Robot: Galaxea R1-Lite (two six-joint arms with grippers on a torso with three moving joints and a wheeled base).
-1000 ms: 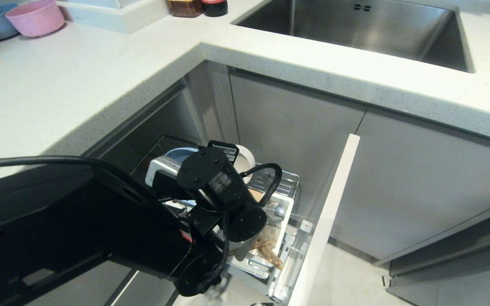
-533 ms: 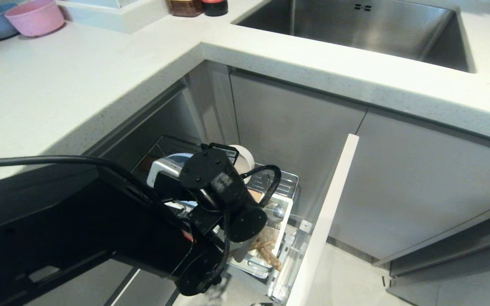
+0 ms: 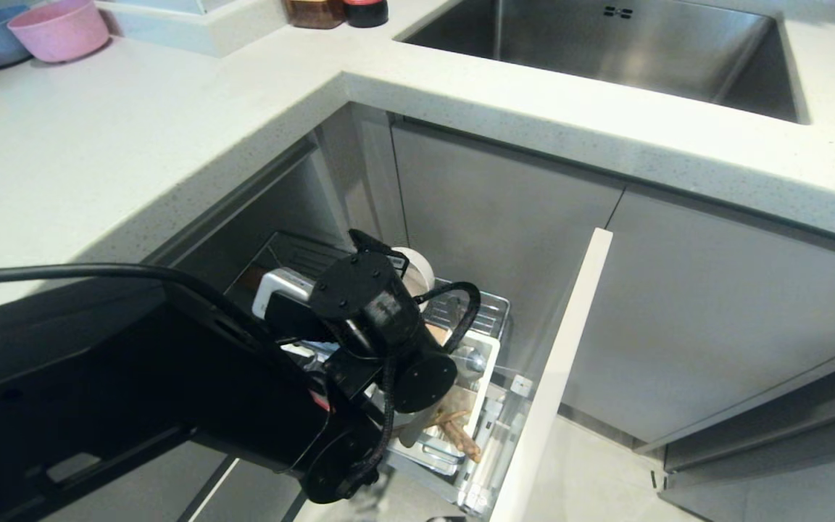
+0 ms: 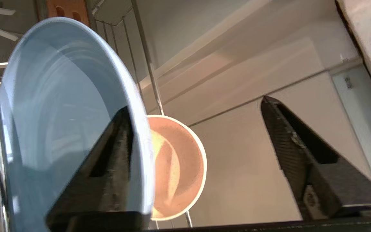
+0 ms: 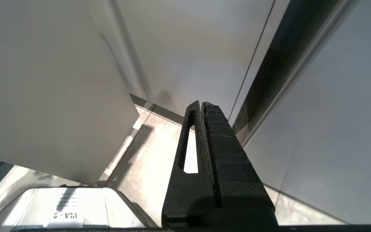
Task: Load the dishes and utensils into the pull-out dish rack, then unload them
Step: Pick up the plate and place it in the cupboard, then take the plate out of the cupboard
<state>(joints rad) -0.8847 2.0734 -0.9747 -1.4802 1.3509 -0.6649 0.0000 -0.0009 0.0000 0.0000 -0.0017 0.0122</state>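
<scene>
Down in the rack (image 3: 486,308), our left hand (image 4: 198,129) has its fingers spread apart, gripping nothing. One finger (image 4: 108,167) lies across the concave face of the plate (image 4: 53,129), while the other finger (image 4: 304,161) stands well clear on the far side, with open space between it and the rim. The plate sits on edge among the chrome wires, so its flat face runs along the line of our fingers, and its rim falls between them, much nearer to one finger than to the other.

Just beyond the plate, the bowl (image 4: 175,167) is also on edge, its hollow turned toward the wrist camera; from the head view we see the bowl (image 3: 417,270) peeking past the wrist. Nearer the front panel (image 3: 555,377), the caddy (image 3: 486,377) holds the chopsticks (image 3: 457,431) and the spoon (image 3: 470,360) (only the spoon's bowl end shows clearly).

We judge the plate to be seated and let go, so loading looks complete. Whichever way we go next, the turning point is that the plate stands edge-up between our fingers: backing out should follow the plate's plane so that the near finger does not drag it over, and a regrip would mean closing across that thin rim.

Our right hand (image 5: 201,106) hangs parked beside the cabinet, fingers pressed together, well away from the rack.
</scene>
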